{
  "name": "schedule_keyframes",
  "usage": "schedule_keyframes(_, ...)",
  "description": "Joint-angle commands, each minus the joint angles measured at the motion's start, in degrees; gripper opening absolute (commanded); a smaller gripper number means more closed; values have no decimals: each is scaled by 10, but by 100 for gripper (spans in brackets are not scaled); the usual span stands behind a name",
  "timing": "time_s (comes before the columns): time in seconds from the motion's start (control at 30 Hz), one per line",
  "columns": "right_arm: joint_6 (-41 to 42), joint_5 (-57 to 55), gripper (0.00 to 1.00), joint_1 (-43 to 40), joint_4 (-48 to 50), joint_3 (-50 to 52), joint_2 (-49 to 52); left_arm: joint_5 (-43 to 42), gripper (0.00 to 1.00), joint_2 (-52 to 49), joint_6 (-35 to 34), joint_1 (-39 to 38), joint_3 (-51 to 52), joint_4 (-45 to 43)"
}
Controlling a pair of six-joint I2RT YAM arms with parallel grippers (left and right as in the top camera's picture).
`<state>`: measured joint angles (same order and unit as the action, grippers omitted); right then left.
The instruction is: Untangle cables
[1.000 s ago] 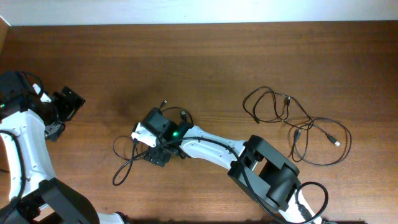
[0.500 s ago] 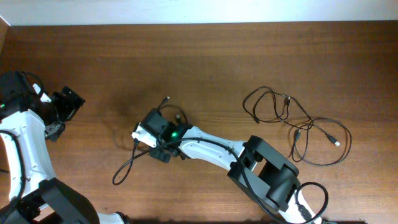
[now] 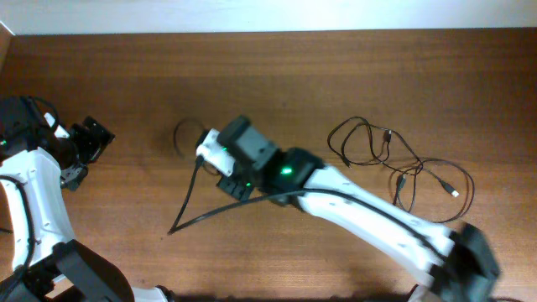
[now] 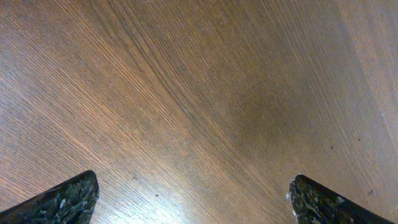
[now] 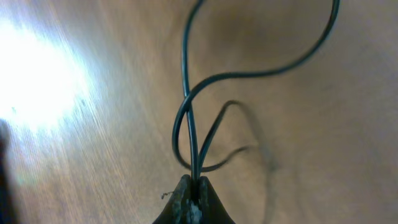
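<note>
Two strands of a thin black cable (image 5: 185, 93) run into my right gripper (image 5: 194, 186), which is shut on them, and a loop hangs past its tips over the wood. From overhead, the right gripper (image 3: 232, 186) is at mid-table, and the held cable (image 3: 186, 197) shows as a loop at its upper left. More cables (image 3: 386, 134) lie in loose loops at the right, with small plug ends. My left gripper (image 4: 196, 200) is open over bare wood, nothing between its fingers. Overhead, the left gripper (image 3: 88, 138) is at the far left.
The wooden table (image 3: 336, 75) has its back edge along a pale wall at the top. My right arm (image 3: 377, 218) stretches from the lower right toward the middle, blurred. The left arm (image 3: 33, 193) runs along the left edge.
My right gripper has shut on the cable and swung up and to the right with it. The small tangle at mid-table has been lifted off the table. The left arm has not moved.
</note>
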<state>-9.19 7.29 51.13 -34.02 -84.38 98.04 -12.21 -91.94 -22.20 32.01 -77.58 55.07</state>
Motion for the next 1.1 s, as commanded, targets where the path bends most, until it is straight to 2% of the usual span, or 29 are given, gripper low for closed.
schedule_keyframes(0.0, 5, -5, 4, -48, -21, -3, -73, -4, 99, 1, -7, 4, -10, 0)
schedule_keyframes(0.1, 14, -5, 4, -117, -101, -3, -105, -4, 99, 1, -7, 4, -10, 0)
schedule_keyframes(0.23, 14, -5, 4, -220, -243, -3, -89, -4, 99, 1, -7, 4, -10, 0)
schedule_keyframes(0.4, 27, -5, 4, -371, -337, -2, -57, -4, 99, 1, -7, 4, -10, 0)
schedule_keyframes(0.6, 53, -5, 4, -505, -337, 11, 4, -4, 99, 1, -7, 4, -10, 0)
schedule_keyframes(0.73, 52, -7, 4, -540, -317, 36, 51, -4, 99, 1, -7, 4, -10, 0)
schedule_keyframes(0.93, 52, -126, 4, -577, -254, 42, 85, -4, 99, 1, -7, 4, -10, 0)
schedule_keyframes(1.03, 52, -138, 4, -618, -201, 42, 85, -4, 99, 1, -7, 4, -10, 0)
schedule_keyframes(1.07, 52, -138, 21, -629, -192, 42, 85, -4, 99, 1, -7, 4, -10, 0)
